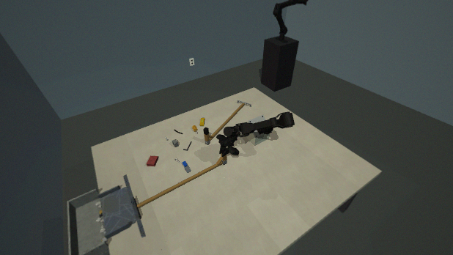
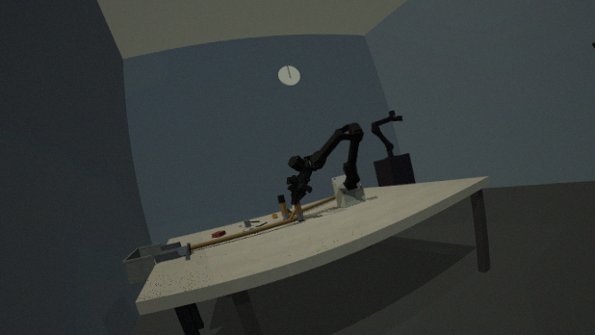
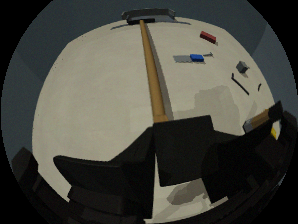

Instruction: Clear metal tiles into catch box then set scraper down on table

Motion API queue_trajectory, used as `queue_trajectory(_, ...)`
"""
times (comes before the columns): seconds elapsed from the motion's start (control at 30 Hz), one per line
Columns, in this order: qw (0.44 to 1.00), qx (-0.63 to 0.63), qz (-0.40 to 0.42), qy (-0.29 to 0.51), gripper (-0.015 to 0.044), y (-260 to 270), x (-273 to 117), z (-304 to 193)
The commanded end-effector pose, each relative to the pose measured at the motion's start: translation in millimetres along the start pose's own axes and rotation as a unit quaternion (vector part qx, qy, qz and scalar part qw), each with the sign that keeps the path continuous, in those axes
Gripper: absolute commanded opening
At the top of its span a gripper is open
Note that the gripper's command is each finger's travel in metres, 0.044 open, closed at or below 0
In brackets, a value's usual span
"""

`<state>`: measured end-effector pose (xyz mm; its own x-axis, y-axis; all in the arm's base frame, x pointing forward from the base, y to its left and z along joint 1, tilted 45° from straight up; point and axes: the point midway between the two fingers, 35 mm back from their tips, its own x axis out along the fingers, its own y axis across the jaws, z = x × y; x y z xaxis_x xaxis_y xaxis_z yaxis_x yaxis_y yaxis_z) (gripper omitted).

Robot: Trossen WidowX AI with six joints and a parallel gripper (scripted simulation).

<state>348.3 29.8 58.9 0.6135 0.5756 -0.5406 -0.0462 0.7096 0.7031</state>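
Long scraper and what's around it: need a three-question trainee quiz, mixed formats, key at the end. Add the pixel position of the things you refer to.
1. True or false: the jaws are shut on the long scraper [image 1: 179, 184] [image 2: 241, 235] [image 3: 154, 75].
2. Which lies nearest the bench plate [image 1: 119, 216] [image 2: 168, 253] [image 3: 150, 14]?
A) the blue-handled tool
B) the red block [image 1: 152, 160] [image 2: 219, 234] [image 3: 208, 37]
C) the small grey cube
3. Fill in: the round wall clock [image 2: 289, 75] shows only in the ____ view.

Key: 1 true; 2 B; 3 exterior
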Motion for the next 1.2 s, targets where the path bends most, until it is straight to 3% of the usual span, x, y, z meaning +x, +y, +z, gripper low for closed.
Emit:
queue_trajectory(0.0, 1.0, -0.005, 0.002, -0.006, 0.0, 1.3, -5.1, -3.0)
queue_trajectory(1.17, 1.0, -0.002, -0.002, -0.006, 0.0, -20.3, -17.7, -29.7)
